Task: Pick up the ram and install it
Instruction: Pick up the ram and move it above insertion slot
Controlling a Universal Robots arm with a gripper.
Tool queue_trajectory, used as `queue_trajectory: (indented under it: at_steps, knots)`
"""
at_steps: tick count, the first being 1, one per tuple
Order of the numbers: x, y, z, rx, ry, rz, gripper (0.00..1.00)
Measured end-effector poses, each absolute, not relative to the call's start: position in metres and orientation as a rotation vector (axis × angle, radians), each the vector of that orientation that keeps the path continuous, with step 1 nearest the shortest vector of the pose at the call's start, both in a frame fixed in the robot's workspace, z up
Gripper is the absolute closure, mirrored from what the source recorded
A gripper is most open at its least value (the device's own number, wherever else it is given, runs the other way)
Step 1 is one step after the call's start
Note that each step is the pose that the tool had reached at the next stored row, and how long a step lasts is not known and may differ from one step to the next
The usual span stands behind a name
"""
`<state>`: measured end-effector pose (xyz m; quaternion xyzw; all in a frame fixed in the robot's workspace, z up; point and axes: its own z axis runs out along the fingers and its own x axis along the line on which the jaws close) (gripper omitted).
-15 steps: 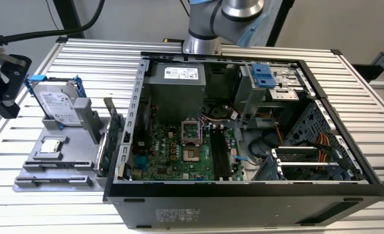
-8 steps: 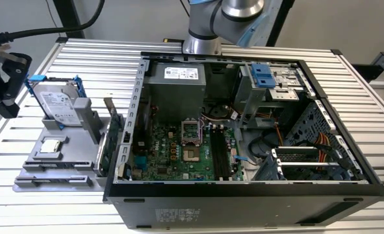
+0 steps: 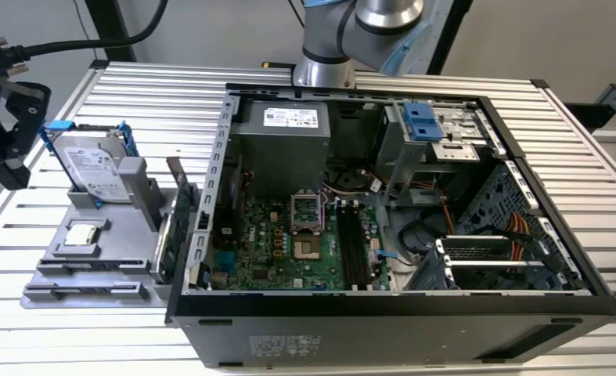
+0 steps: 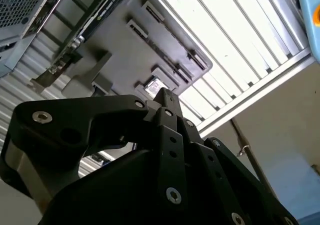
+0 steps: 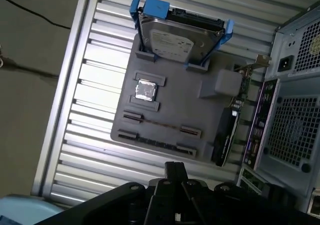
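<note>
The gripper (image 3: 11, 168) is seen at the exterior view's left edge, hanging above the slatted table (image 3: 161, 94) and well apart from the grey tray (image 5: 175, 107). In both wrist views its fingers (image 4: 169, 116) are pressed together into a single tip, and nothing is gripped between them.

On the tray, a thin brownish strip (image 5: 161, 124) is stretched between two small clips, just beside the square silver processor (image 5: 146, 90). Whether this strip is the ram seen on edge cannot be told. Its long axis is laid parallel to the lower edge of the hard drive (image 5: 172, 42) and to the long bar (image 5: 156, 142) at the tray's rim. It lies crosswise to the expansion card (image 5: 225, 135), which is stood on edge at the side of the tray nearest the computer case (image 3: 391, 329).

A white label is carried on the hard drive's face. Further white labels are seen on the power supply (image 3: 286, 117) and on the case's outer wall; none of the print can be read.

The case is laid open with the motherboard (image 3: 286, 243) exposed. Its dark memory slots (image 3: 354, 247) are seen lengthwise, and whether a stick is seated there cannot be told.
</note>
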<state>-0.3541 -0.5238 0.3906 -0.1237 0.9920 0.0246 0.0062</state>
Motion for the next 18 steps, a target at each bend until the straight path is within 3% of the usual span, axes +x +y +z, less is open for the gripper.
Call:
queue_trajectory:
  at_steps: [18]
  knots:
    - [-0.3541,-0.5225,0.3906,-0.679,3.059,0.077,1.0]
